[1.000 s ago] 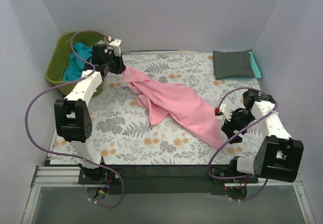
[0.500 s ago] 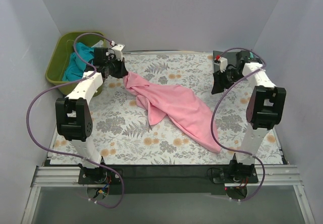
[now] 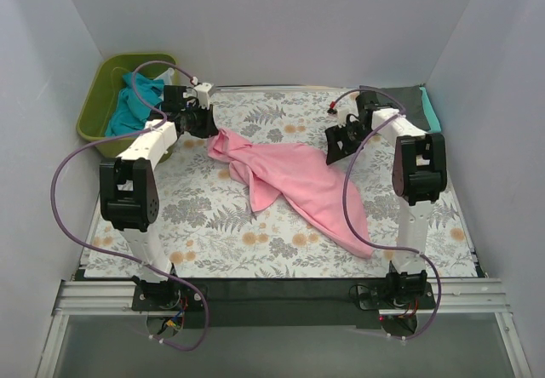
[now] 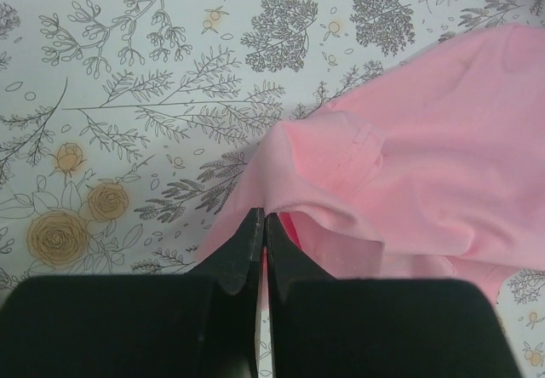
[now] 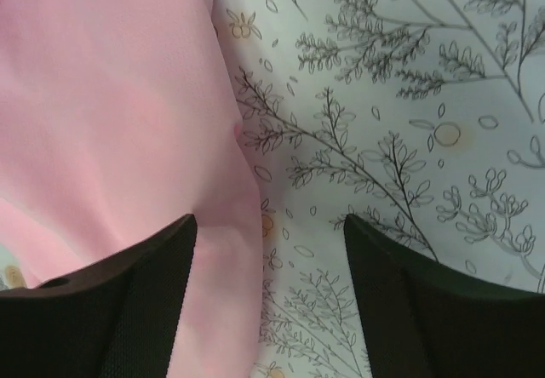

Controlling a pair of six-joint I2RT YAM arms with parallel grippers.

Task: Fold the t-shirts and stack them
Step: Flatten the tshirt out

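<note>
Floral cloth (image 3: 213, 216): left jaws pinching pink t-shirt (image 3: 298, 178) corner; right jaws spread, straddling its edge.

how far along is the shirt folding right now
Done: a folded dark grey t-shirt lies at the far right corner. In hand: left gripper pinches the crumpled pink t-shirt; right gripper open above its edge. Left: teal t-shirts in the olive-green plastic tub.

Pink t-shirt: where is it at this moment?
In the top view the pink t-shirt lies crumpled across the middle of the floral cloth, one end pinched by the left gripper.
</note>
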